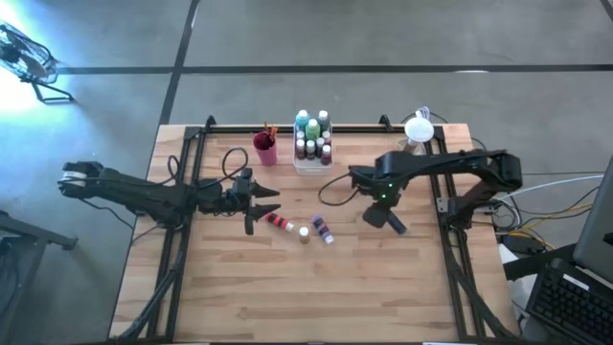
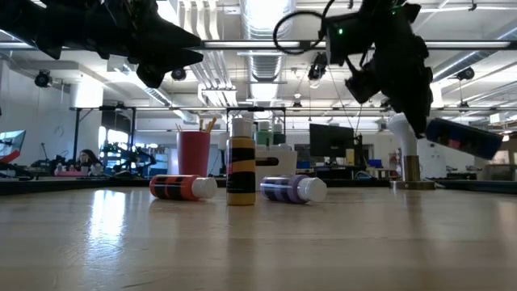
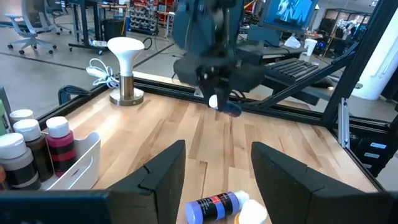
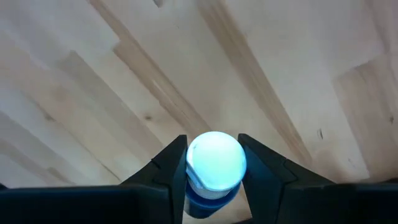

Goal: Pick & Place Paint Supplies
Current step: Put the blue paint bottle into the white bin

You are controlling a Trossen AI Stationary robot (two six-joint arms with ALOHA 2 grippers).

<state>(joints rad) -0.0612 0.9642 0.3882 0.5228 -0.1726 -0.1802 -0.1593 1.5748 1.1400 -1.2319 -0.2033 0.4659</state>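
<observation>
Standing yellow bottle [image 2: 241, 171], red bottle [image 2: 182, 187] beside

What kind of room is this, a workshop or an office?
Probably a robotics lab in an open workshop: two robot arms work over a wooden table, with monitors behind, exposed ceiling ducts and a concrete floor.

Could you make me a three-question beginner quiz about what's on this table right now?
1. True or false: the right end effector is shut on a blue bottle held above the table.
2. Which loose bottle stands upright? A red bottle; B yellow bottle; C purple bottle.
3. Fill in: the left end effector is ____ and holds nothing.

Key: 1 true; 2 B; 3 open.
</observation>
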